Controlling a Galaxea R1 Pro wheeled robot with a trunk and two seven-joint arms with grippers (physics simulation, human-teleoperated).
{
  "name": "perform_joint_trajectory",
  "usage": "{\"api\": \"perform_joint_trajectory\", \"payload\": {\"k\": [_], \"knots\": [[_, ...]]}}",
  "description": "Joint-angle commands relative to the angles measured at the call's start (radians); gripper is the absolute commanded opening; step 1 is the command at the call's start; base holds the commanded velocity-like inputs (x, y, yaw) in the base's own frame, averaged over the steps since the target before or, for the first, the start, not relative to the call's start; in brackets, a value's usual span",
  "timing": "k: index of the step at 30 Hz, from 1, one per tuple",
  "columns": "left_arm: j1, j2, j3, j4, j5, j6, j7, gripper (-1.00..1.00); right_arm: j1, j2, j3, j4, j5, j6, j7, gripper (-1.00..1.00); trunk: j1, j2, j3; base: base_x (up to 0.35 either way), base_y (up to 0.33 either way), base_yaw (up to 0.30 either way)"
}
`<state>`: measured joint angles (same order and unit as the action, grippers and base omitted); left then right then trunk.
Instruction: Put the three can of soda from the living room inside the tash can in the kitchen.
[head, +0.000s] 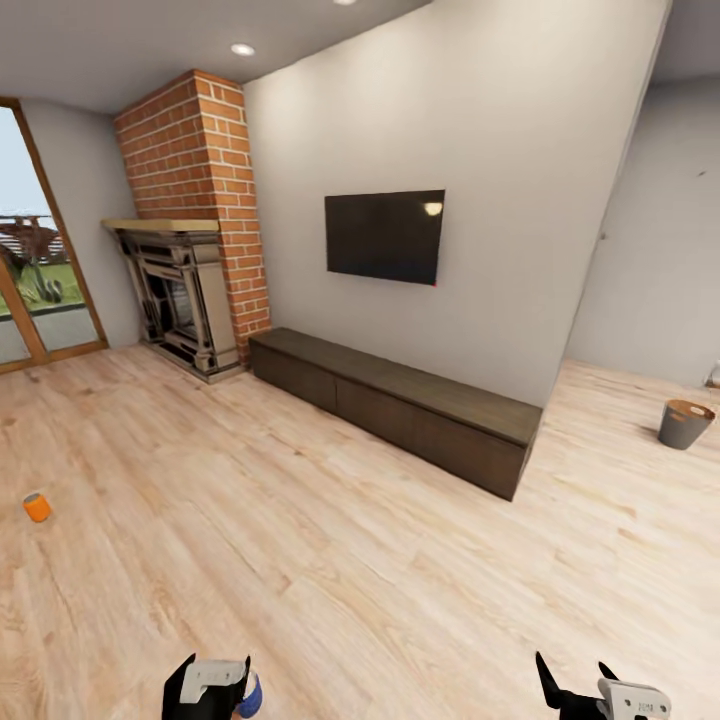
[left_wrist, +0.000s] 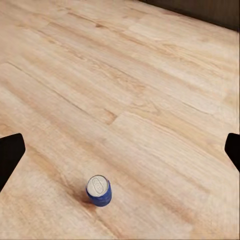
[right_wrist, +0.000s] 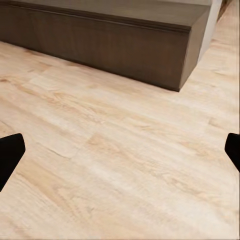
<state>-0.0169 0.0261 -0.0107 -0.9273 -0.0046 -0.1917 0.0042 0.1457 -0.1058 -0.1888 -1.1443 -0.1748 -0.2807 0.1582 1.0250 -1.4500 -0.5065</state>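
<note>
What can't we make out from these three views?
- Third soda can: I see the orange can and the blue can; where a third is, I cannot tell.
- Trash can, head view: too far to see whether anything is inside.
- Blue can, head view: mostly covered by the left gripper at the bottom edge.
- Right gripper: cut off by the bottom edge; fingers look spread.
- Orange can: too small to read any label.

The room is evenly bright and soft. A recessed ceiling light (head: 242, 49) glows at upper left, and daylight comes through the glass door (head: 35, 250) at the left edge. A pale glare spot sits on the television (head: 385, 237). Straight walls lean toward the frame's edges. The blue soda can (left_wrist: 99, 190) casts only a faint shadow on the floor (left_wrist: 150, 100); renders look slightly soft.
</note>
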Motion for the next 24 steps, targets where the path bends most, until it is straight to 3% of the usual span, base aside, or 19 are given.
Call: {"api": "perform_joint_trajectory", "payload": {"k": [1,24], "knots": [[0.0,0.0,0.0,0.0,0.0,0.0,0.0,1.0,0.0,0.0,0.0,0.0,0.0,0.0,0.0,1.0,0.0,0.0,0.0,0.114,-0.269,-0.218],[0.0,0.0,0.0,0.0,0.0,0.0,0.0,1.0,0.0,0.0,-0.001,0.0,0.0,0.0,0.0,1.0,0.0,0.0,0.0,0.113,-0.269,-0.219]]}}
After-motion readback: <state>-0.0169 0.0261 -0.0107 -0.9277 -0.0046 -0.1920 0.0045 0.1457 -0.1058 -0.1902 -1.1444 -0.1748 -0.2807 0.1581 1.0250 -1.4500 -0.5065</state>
